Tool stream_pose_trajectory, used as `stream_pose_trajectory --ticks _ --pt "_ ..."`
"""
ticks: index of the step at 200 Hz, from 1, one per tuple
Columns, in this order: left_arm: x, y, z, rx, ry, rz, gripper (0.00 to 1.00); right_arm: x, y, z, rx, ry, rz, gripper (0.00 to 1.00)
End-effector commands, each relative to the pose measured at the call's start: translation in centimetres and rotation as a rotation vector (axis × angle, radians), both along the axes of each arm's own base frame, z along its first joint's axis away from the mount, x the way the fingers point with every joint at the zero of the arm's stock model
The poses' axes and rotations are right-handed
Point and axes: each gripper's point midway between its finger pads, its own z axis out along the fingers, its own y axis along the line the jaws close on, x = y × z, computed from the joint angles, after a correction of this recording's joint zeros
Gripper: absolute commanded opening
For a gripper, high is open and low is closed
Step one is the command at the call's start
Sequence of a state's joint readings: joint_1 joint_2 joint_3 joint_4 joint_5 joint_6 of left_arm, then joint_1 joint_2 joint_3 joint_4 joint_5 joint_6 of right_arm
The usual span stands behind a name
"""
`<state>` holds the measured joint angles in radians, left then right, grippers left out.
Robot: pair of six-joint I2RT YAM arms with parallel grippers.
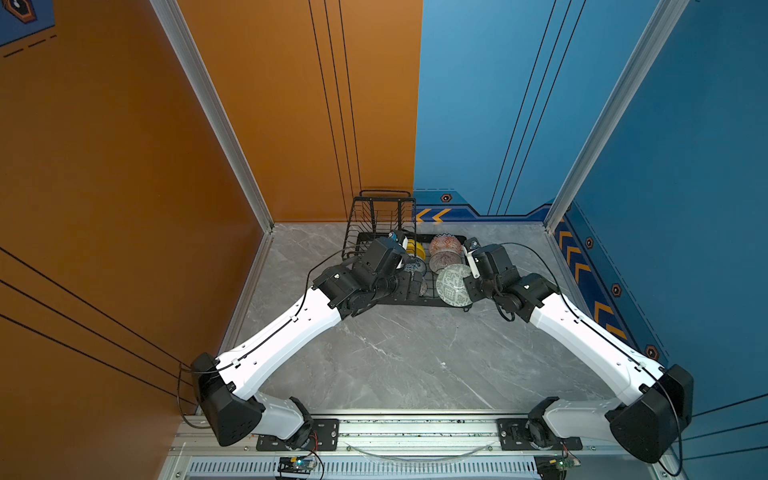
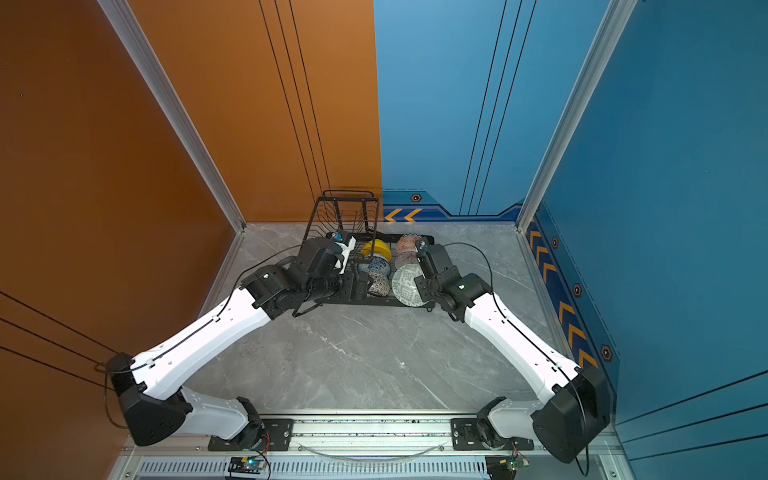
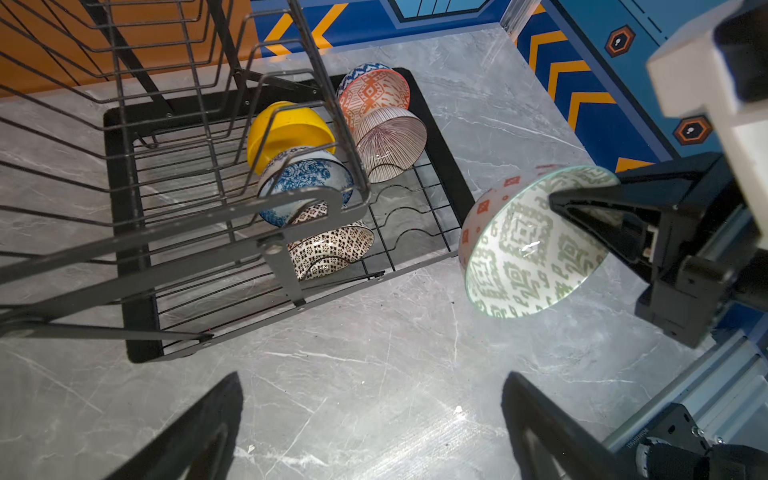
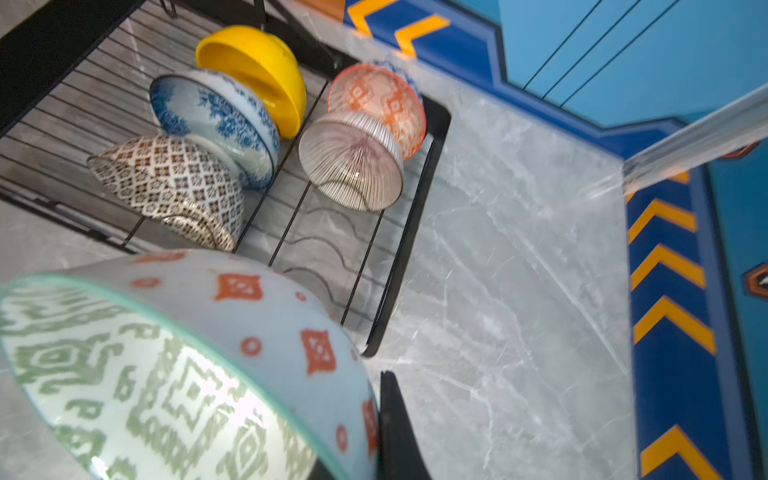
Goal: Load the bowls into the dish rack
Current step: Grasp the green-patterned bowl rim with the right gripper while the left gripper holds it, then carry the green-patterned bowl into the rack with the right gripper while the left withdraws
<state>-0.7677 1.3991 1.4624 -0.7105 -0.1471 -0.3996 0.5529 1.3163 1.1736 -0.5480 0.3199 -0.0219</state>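
Note:
The black wire dish rack (image 1: 382,216) (image 2: 349,212) (image 3: 120,199) stands at the back of the table. Five bowls sit on edge in its base slots: yellow (image 3: 286,133), blue-white (image 3: 307,178), black-white (image 3: 332,249), orange-white (image 3: 374,93) and pink-lined (image 3: 390,143). My right gripper (image 4: 376,395) (image 1: 468,286) is shut on the rim of the pale green patterned bowl (image 4: 187,374) (image 3: 528,245) (image 2: 407,284). It holds this bowl tilted in the air at the rack's near right corner. My left gripper (image 3: 372,380) hangs open and empty over the table in front of the rack.
The rack's raised basket tier (image 3: 166,104) is empty and overhangs the left row of bowls. Free wavy slots (image 4: 328,249) lie in front of the pink-lined bowl. Grey marble table (image 1: 395,353) spreads in front; orange and blue walls close the back and sides.

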Motion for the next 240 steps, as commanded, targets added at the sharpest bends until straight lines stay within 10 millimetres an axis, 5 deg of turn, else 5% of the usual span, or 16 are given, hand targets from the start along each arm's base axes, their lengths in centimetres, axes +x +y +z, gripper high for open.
stream_pose_trajectory --ticks 1,53,111,240 --pt "-0.4 1.8 -0.8 0.041 0.022 0.009 0.98 3.3 0.0 2.4 -0.098 -0.213 0.028 0.0" --pt "-0.3 2.3 -1.6 0.039 0.05 0.009 0.98 6.0 1.5 0.9 -0.267 -0.446 0.208 0.0" --pt "-0.2 2.1 -1.7 0.049 0.05 -0.014 0.98 8.5 0.6 0.0 -0.386 -0.536 0.249 0.0" --pt "-0.3 2.1 -1.1 0.057 0.056 -0.03 0.98 10.0 3.0 -3.7 -0.601 -0.622 0.314 0.0"
